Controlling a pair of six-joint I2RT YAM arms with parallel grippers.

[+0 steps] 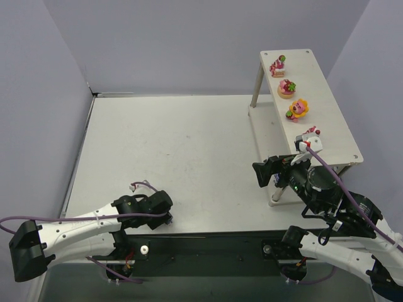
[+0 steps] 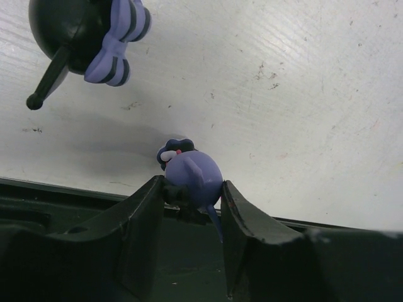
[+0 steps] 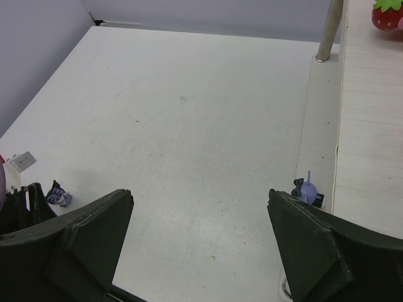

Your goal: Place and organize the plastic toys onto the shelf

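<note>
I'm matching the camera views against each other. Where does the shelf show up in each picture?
Top external: the shelf stands at the right, pink toys on its top board.
Left wrist: not in it.
Right wrist: shelf along the right edge, one leg at the top.
Shared landmark: the white tabletop, in all three.

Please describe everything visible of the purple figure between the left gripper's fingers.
The purple figurine has a round, smooth blue-purple body that looks like glossy plastic, a dark top with a white and red bit, and a thin tail pointing down. The left gripper is shut on it, a black finger on each side, at the near edge of the white table; whether it rests there is unclear.
</note>
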